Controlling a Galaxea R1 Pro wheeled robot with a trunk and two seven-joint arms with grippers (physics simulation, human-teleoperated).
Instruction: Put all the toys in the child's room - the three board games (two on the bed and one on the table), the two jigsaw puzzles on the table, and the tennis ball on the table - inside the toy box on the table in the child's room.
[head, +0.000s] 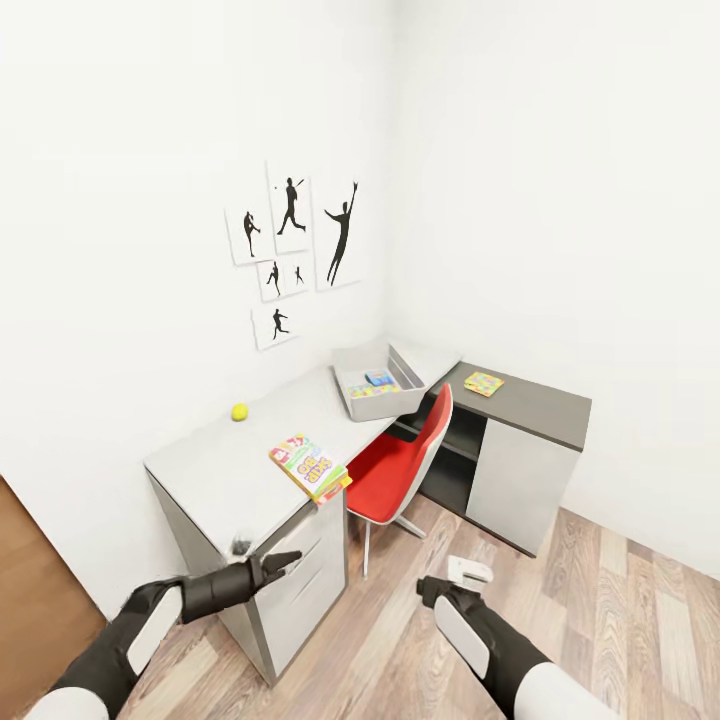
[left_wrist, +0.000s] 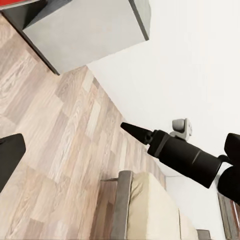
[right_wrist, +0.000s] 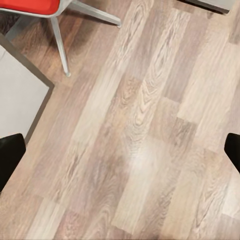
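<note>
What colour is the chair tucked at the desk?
Red seat and back on pale metal legs; the chair shows best in the head view.

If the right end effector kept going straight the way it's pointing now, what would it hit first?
Most likely the wood-plank floor: the right wrist view looks straight onto bare planks between the fingertips, with the red chair off to one side.

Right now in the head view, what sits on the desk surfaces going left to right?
tennis ball → board games stacked at the table's front edge → toy box → jigsaw puzzle on the dark cabinet
</note>
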